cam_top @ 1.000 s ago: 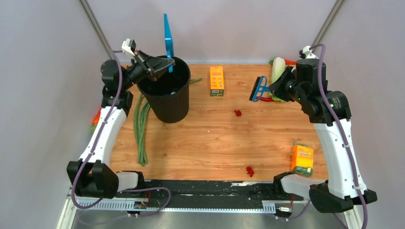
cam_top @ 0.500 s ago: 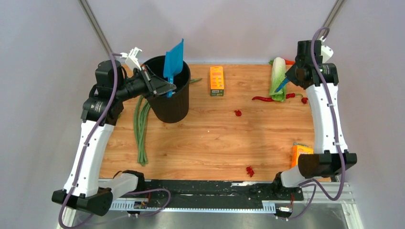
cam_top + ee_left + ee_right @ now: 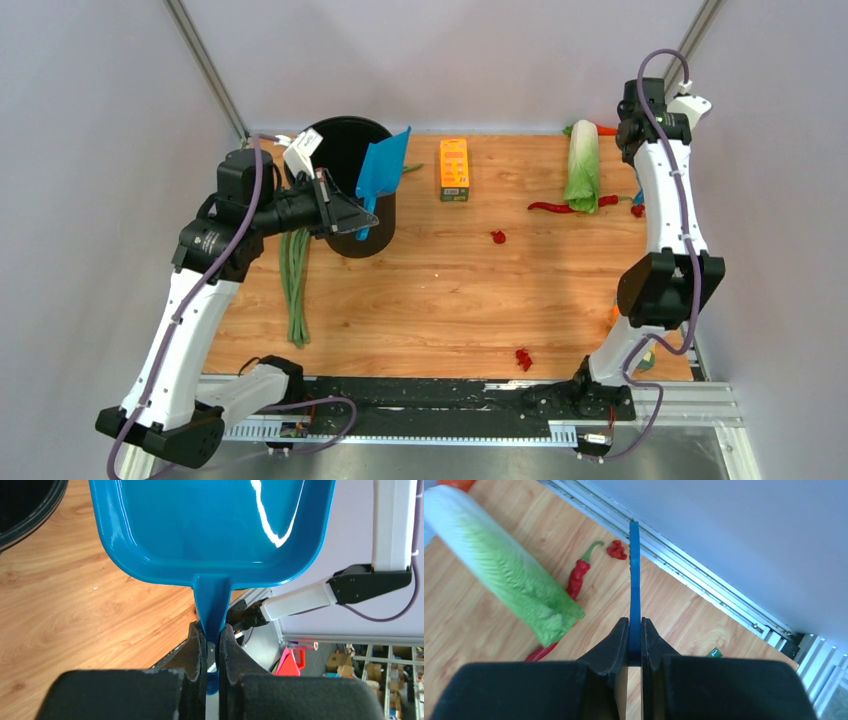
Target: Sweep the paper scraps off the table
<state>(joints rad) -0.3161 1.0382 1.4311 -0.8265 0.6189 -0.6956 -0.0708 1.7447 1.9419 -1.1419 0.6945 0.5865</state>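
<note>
The bright red crumpled paper scraps (image 3: pixel 498 237) were tiny, wrinkled clumps lying scattered on the light-brown wood-grain table (image 3: pixel 450 300). One lay on the open board between the two arms, well apart from both grippers. Another (image 3: pixel 523 358) sat close to the black rail at the near edge. A third (image 3: pixel 617 550) lay just beyond the right gripper (image 3: pixel 634 627), slightly left of the tip of what it held, near the stem of a long red chili pepper (image 3: pixel 576 577). That gripper's fingers were pinched tight on a thin blue plastic strip (image 3: pixel 634 580) seen edge-on, which stuck straight out ahead of it. A pale green cabbage (image 3: pixel 509 565) lay ahead and to its left.

The left gripper (image 3: pixel 212 635) was clamped narrowly on the handle of a blue plastic dustpan (image 3: pixel 210 525), whose glossy pan spread out beyond the fingertips. A round black plastic bin (image 3: pixel 345 150) stood just beside and behind that pan.
</note>
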